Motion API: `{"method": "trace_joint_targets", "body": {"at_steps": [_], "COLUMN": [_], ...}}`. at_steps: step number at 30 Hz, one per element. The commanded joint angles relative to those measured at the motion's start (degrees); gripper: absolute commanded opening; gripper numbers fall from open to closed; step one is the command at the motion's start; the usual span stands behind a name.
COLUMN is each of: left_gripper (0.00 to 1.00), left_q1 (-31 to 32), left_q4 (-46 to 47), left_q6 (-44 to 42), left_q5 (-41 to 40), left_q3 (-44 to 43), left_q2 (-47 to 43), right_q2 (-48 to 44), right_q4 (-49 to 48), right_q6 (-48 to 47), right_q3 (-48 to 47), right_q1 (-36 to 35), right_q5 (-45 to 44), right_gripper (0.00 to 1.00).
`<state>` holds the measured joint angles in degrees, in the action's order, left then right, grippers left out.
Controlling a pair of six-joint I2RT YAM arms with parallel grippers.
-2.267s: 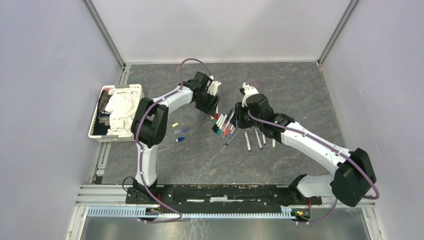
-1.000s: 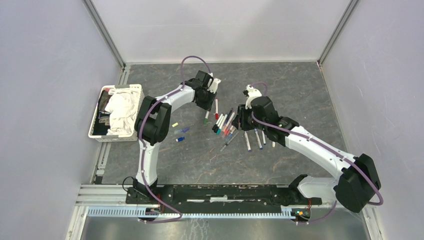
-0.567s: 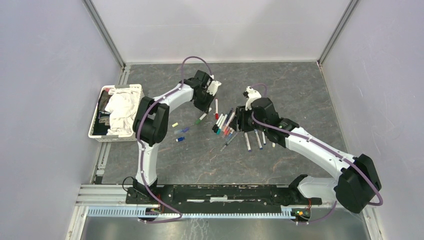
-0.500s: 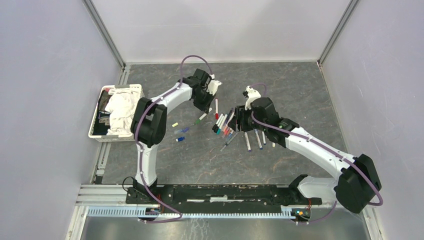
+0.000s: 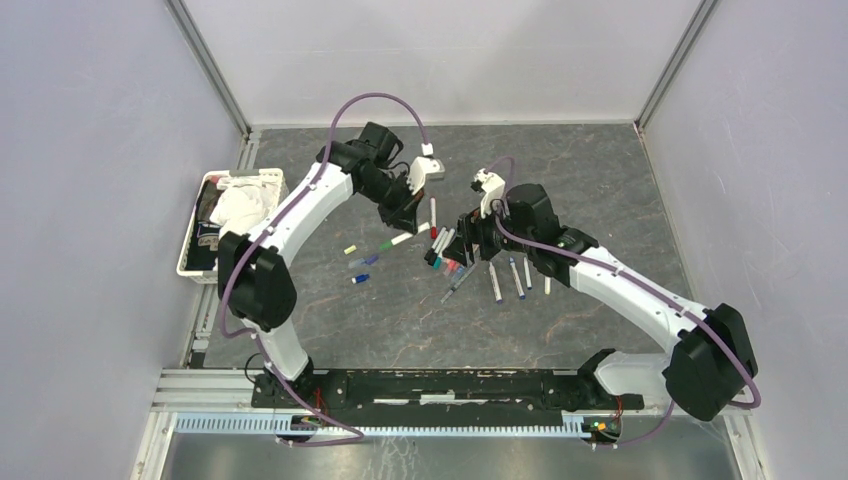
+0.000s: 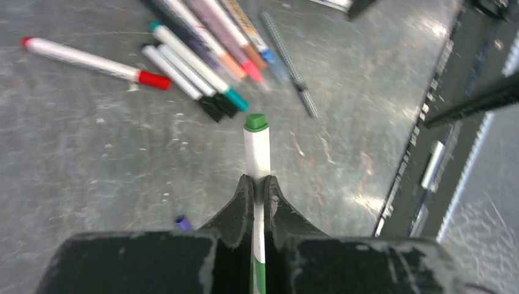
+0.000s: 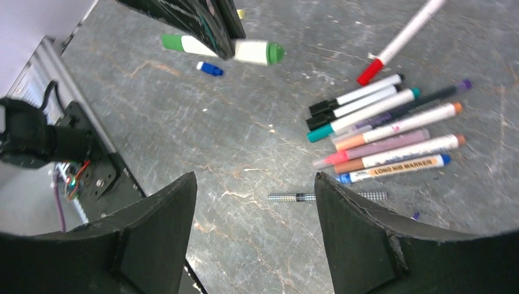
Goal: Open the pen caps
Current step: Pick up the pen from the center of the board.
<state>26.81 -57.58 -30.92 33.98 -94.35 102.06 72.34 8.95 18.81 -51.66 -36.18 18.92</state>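
Note:
My left gripper (image 6: 257,180) is shut on a white pen (image 6: 257,150) with a green cap (image 6: 256,121) pointing back toward the wrist. In the top view this green pen (image 5: 402,238) hangs under the left gripper (image 5: 405,213), left of the pile of pens (image 5: 450,255). My right gripper (image 7: 254,184) is open and holds nothing. It hovers over the table beside the pile (image 7: 379,135), and the green pen (image 7: 248,51) shows a little ahead of it. Loose pen caps lie left of the pile: yellow (image 5: 350,249), purple (image 5: 365,261), blue (image 5: 360,278).
A red-capped pen (image 5: 433,215) lies apart behind the pile. Several pens (image 5: 510,278) lie in a row under the right arm. A thin grey patterned pen (image 7: 294,197) lies below the right fingers. A white basket (image 5: 195,262) with cloth stands at the left edge.
The left gripper shut on the green pen and swung it round, the arm now reaching in from the left. The right gripper opened wider and shifted slightly left toward it.

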Motion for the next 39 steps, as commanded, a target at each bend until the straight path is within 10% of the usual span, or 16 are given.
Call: {"method": "trace_joint_targets", "body": {"at_steps": [1,12,24,39], "left_gripper": [0.02,0.02,0.02,0.02], "left_q1": [1.1,3.8,5.6,8.5], "left_q4": [-11.2,-18.6,-19.6,-19.6], "left_q6": [-13.4,-21.2,-21.6,-21.7], "left_q5": [9.1,13.8,14.2,10.7], "left_q3": [2.3,3.0,2.1,0.8], "left_q2": [-4.0,-7.7,-9.9,-9.6], "right_q2": [0.7,4.0,7.9,12.4], "right_q4": [-3.1,-16.1,-29.3,-27.4], "right_q6": [-7.0,-0.2,11.5,13.2], "right_q3": [-3.5,0.6,3.7,0.8], "right_q1": [0.4,0.9,1.3,1.3], "right_q5": [11.3,33.7,39.3,42.6], "right_gripper": [0.77,0.77,0.74,0.46]}}
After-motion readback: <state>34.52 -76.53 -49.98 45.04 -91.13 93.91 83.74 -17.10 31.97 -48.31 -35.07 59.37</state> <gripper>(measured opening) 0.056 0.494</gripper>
